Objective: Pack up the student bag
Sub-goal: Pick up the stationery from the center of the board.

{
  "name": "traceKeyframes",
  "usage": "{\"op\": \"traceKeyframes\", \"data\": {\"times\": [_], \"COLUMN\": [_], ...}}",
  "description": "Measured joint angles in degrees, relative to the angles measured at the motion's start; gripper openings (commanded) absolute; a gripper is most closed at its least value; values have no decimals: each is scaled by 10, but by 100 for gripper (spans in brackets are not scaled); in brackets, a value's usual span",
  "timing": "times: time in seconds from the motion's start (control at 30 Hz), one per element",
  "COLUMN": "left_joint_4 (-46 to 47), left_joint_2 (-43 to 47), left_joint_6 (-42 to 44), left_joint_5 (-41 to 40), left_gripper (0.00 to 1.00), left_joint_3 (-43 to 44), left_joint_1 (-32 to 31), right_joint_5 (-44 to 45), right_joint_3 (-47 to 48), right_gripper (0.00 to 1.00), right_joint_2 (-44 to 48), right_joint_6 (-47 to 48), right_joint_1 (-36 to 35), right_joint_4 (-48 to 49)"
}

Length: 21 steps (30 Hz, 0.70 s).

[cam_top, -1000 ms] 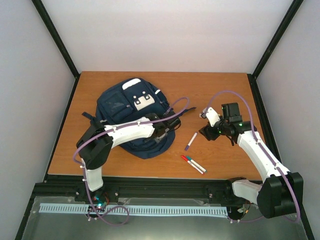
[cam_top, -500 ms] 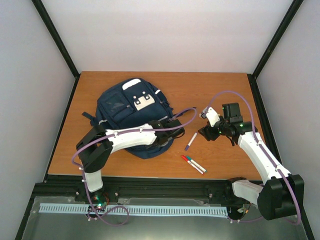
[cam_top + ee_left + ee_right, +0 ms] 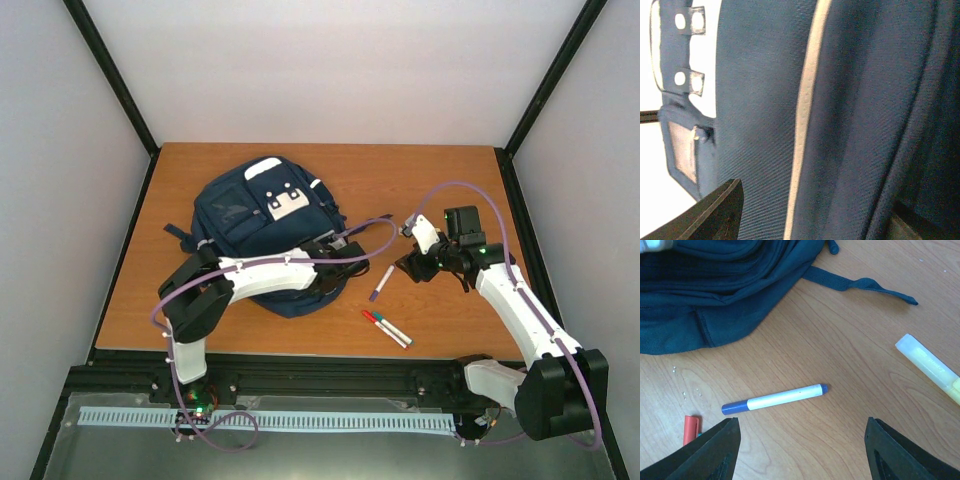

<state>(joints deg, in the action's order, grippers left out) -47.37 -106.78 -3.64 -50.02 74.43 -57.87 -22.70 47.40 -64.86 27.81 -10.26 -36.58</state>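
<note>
Yellow highlighter [image 3: 931, 367] cut by right edge; red marker [image 3: 690, 426] mostly hidden; student bag [image 3: 760, 125] overruns left wrist view, blurred.

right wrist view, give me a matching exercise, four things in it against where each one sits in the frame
Things:
1. student bag
2. white marker
3. yellow highlighter
4. red marker

Places:
A. right edge
B. bottom left, partly hidden
C. centre
D. top left

Pairs: 1-D, 2-C, 3-A, 4-B

Robot lab test cell. My two white arms [image 3: 262, 272] bolted to black metal rail [image 3: 330, 376]; plain white panel walls [image 3: 330, 70], black corner posts [image 3: 112, 80], orange-brown wooden table [image 3: 450, 180].
</note>
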Motion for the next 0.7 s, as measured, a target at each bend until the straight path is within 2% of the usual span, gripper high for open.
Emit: {"op": "traceKeyframes", "data": {"times": [0.1,0.33,0.6,0.7], "left_joint_4": [-3,3,2,-2], "left_joint_2": [10,80,40,23], "left_joint_6": [-5,-5,-4,-4], "left_joint_5": [-24,-20,39,37], "left_gripper": [58,59,60,56], "left_joint_3": [0,-1,-6,-9], "left_joint_1": [3,31,33,30], "right_joint_5": [-1,-1,-2,-3], "right_joint_3": [0,0,0,0], "right_gripper": [70,70,70,70], "right_joint_2": [0,0,0,0], "right_joint_6": [0,0,0,0], "right_joint_1": [0,0,0,0], "right_joint_4": [0,0,-1,-1]}}
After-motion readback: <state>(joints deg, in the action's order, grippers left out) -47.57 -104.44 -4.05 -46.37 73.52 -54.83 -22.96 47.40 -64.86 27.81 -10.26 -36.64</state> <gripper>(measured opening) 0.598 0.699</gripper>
